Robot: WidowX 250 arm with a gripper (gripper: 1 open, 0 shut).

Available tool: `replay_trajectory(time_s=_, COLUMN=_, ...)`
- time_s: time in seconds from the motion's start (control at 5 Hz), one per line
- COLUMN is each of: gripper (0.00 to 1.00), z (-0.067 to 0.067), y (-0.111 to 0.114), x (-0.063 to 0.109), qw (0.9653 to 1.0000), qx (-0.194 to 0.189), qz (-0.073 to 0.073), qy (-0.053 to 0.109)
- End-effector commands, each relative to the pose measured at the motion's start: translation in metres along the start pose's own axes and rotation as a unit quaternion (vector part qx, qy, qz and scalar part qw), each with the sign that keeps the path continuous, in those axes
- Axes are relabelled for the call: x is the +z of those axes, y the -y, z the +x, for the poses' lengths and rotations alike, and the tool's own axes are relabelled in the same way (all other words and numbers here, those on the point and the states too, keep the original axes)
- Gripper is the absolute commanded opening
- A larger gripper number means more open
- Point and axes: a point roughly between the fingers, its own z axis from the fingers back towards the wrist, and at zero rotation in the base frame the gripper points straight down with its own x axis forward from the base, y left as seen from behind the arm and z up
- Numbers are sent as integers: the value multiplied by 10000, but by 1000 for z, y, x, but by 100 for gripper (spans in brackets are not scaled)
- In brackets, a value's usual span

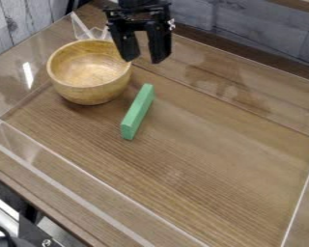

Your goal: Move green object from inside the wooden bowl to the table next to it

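A lab test bench: wood-grain table [209,164] with clear plastic walls [67,198].

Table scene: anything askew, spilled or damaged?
Nothing stands out. The green object lies flat on the table beside the wooden bowl, which sits upright and empty. The end effector hangs open above the bowl's far rim, holding nothing.

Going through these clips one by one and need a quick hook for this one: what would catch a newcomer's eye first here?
The bright green object stands out most, lying flat on the brown table just right of the wooden bowl, close to its rim. The bowl itself, pale and round, sits near the back left corner with nothing inside. Above and behind it hangs the black gripper, its jaws open and holding nothing.
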Motion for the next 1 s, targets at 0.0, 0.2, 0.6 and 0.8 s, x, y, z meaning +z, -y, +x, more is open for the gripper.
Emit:
replay_trajectory(time_s=0.0, gripper=100, z=8, y=1, x=13, qw=9993, qx=3, qz=152, qy=348)
replay_trajectory(time_s=0.2, gripper=100, z=20, y=-7, x=5, qw=9990, qx=162, qz=204, qy=363)
replay_trajectory(time_s=0.6, gripper=100, z=28, y=-17, x=-5, qw=9992, qx=-73, qz=237, qy=316)
replay_trajectory(time_s=0.8, gripper=100, z=25, y=-19, x=-7, qw=9984, qx=-441, qz=248, qy=268)
